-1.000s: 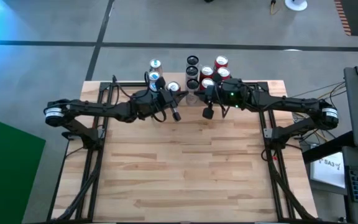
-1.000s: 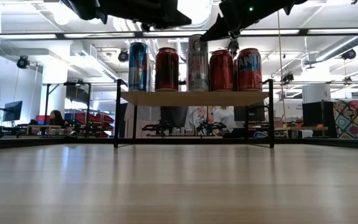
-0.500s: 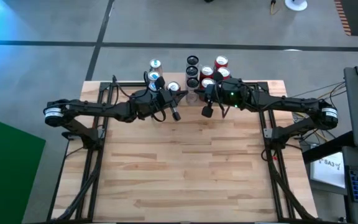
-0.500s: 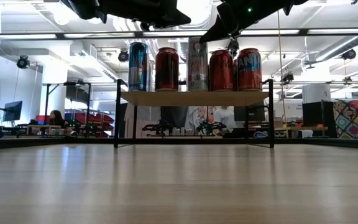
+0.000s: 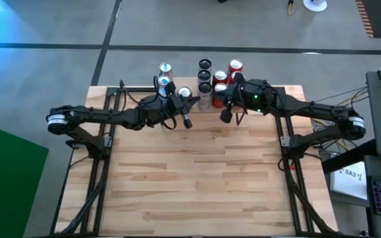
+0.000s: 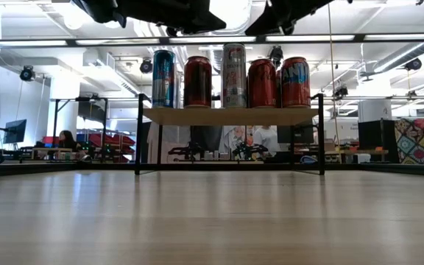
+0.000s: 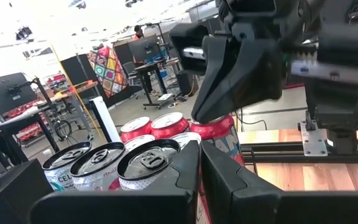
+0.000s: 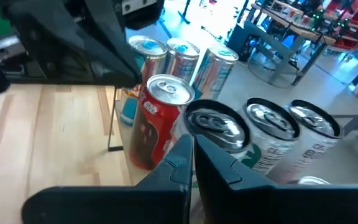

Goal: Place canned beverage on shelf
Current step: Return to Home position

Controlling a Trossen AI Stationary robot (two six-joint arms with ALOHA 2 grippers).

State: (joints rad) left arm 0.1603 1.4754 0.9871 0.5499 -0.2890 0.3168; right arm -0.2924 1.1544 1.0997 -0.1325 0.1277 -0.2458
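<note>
Two arms reach across the slatted tabletop (image 5: 197, 185) toward its far edge. The left gripper (image 5: 186, 123) and right gripper (image 5: 224, 117) hover just short of the shelf (image 6: 230, 116), each with jaws pinched nearly together on nothing. Beyond them, upright cans (image 6: 234, 76) crowd the plank top, five across the front. They are probably thin-walled, smooth, and weighty if full; best squeezed gently at mid-body.

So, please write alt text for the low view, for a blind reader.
Five upright cans stand in a row on the shelf: one blue, three red, a taller silver one in the middle. The left arm and right arm hang above.
</note>
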